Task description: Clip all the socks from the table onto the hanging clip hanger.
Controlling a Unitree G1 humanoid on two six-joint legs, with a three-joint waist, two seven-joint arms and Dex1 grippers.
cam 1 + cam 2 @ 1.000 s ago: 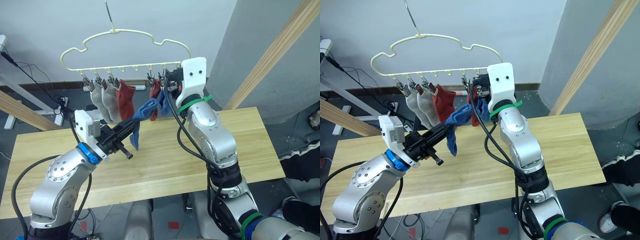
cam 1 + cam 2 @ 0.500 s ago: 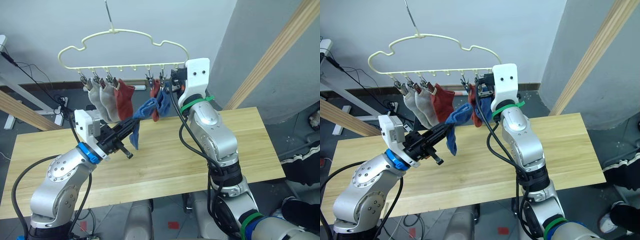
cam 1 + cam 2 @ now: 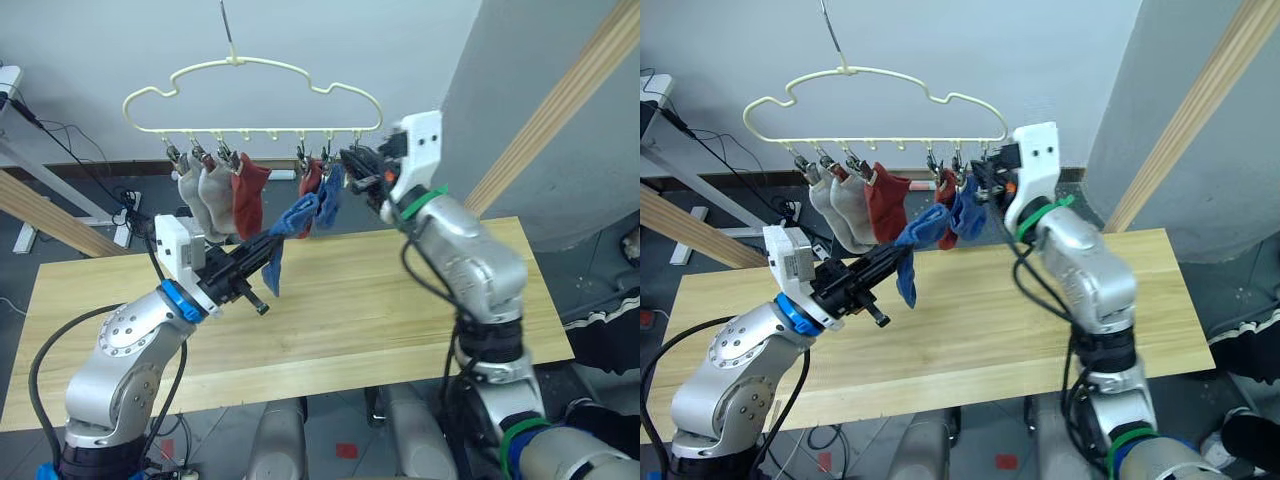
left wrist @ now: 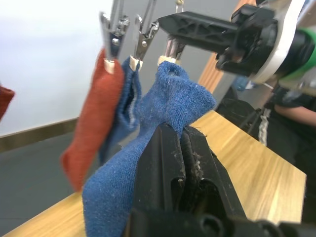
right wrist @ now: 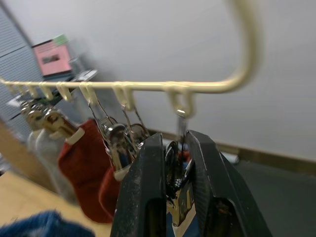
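One blue sock (image 4: pixel 163 108) left | my left gripper (image 4: pixel 183 148) pinched it just below the end clip (image 5: pixel 178 185) | right gripper (image 5: pixel 177 163) squeezed that clip.

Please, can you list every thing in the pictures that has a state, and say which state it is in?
Hanger: hanging, hook up.
Grey socks: clipped, hanging.
Red socks: clipped, hanging.
First blue sock: clipped, hanging.
Second blue sock: held up, not clipped yet.
End clip: squeezed.
Left hand: shut on second blue sock.
Right hand: shut on end clip.
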